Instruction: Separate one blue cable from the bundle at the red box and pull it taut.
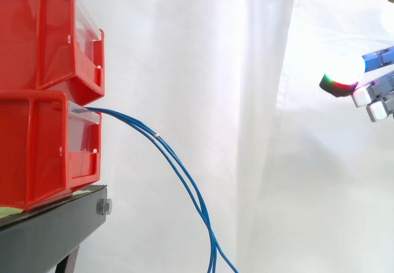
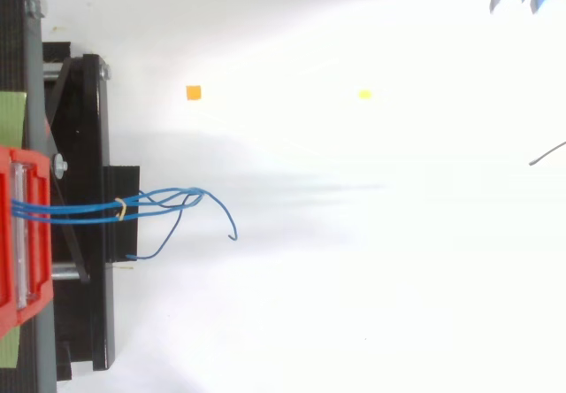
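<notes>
Fingers (image 1: 364, 94) were seen released, nothing held. Blue cables (image 1: 178, 162) hung from the red box (image 1: 43, 144), well apart from the fingers and below them. Strands were tied by a yellow band (image 2: 121, 207), so two could be pinched together, or the box dragged.

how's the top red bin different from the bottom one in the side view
The top red bin sits stacked on the bottom red bin, while the bottom one rests on the black stand. The blue cables come out of the bottom bin's front and droop down; none leave the top bin. Both are the same red, face the same way and have a clear panel at the front.
</notes>
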Robot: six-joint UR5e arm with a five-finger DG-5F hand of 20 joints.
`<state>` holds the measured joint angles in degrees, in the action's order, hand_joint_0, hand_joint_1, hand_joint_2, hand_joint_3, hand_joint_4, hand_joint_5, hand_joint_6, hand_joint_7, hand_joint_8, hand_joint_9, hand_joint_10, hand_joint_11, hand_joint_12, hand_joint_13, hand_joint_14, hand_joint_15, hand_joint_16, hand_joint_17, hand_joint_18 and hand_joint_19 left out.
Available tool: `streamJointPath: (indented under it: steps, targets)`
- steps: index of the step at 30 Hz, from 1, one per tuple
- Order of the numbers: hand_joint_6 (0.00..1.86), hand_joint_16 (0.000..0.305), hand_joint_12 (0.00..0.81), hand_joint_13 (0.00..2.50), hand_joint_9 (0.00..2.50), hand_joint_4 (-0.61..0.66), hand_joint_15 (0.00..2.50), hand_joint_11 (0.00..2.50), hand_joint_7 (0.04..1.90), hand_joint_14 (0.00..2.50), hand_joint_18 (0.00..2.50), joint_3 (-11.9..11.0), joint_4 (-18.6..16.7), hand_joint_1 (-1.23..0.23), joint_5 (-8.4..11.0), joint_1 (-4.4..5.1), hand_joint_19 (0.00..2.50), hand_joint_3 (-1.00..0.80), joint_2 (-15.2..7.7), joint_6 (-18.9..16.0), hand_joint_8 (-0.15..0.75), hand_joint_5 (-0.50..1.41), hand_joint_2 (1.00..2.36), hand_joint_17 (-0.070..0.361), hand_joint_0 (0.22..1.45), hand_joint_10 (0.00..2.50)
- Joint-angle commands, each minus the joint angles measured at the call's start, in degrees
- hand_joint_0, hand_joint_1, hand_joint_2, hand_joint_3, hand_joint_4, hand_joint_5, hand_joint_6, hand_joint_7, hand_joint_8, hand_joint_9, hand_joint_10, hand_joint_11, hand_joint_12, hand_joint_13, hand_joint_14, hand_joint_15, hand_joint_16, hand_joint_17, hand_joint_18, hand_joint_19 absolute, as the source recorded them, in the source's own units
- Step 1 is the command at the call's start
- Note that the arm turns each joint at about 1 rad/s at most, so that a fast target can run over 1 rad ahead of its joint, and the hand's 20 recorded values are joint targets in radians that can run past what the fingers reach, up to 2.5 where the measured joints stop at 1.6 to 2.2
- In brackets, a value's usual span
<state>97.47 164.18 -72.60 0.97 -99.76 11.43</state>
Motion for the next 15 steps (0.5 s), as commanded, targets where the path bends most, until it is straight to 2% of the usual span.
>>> streamJointPath:
  steps: [1, 6, 8, 15]
  targets:
    - [0.50, 0.053, 0.416, 0.63, 0.54, 0.16, 0.51, 0.51, 0.79, 0.01, 0.69, 0.00, 0.00, -0.61, 0.00, 0.00, 0.71, -0.42, 0.00, 0.00, 0.325, -0.24, 1.01, 0.119, 0.59, 0.01]
    - [0.50, 0.052, 0.413, 0.64, 0.54, 0.17, 0.51, 0.51, 0.79, 0.02, 0.72, 0.00, 0.00, -0.61, -0.09, 0.00, 0.72, -0.43, 0.00, 0.00, 0.328, -0.24, 1.01, 0.118, 0.58, 0.01]
    - [0.50, 0.052, 0.410, 0.64, 0.54, 0.18, 0.51, 0.51, 0.80, 0.02, 0.73, 0.00, 0.00, -0.61, 0.00, -0.44, 0.71, -0.44, 0.00, 0.09, 0.329, -0.24, 1.00, 0.118, 0.58, 0.01]
    - [0.50, 0.053, 0.414, 0.65, 0.58, 0.20, 0.50, 0.51, 0.80, 0.02, 0.74, 0.00, 0.00, -0.61, 0.00, -0.35, 0.71, -0.45, 0.00, 0.00, 0.340, -0.23, 1.00, 0.118, 0.57, 0.01]
